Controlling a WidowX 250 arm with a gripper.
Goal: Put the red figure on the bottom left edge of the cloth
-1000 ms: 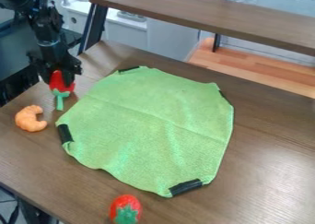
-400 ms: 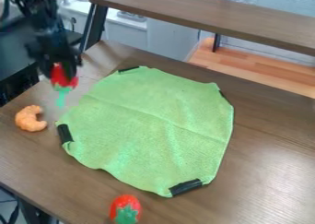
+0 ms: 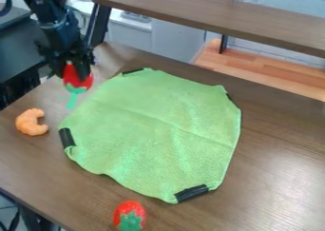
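Camera view: what change is recorded against the earlier frame?

The gripper [image 3: 77, 69] has been shifted towards 3 o'clock, and the red figure [image 3: 75, 78] has been carried with it. No shift is found in the cloth [image 3: 152, 130], the orange crescent-shaped piece [image 3: 30, 122] at its 9 o'clock, or the second red figure [image 3: 129, 213] between 6 and 7 o'clock.

And the state of the grip?

Closed on the red figure, which is held above the table [image 3: 266, 163], just outside the cloth's rim between 10 and 11 o'clock, its green stem pointed towards 6 o'clock.

Anything obscured?

The figure's upper part is covered by the dark fingers, whose outlines are hard to make out. The second red figure is cut off by the bottom border. The held figure's height cannot be told.
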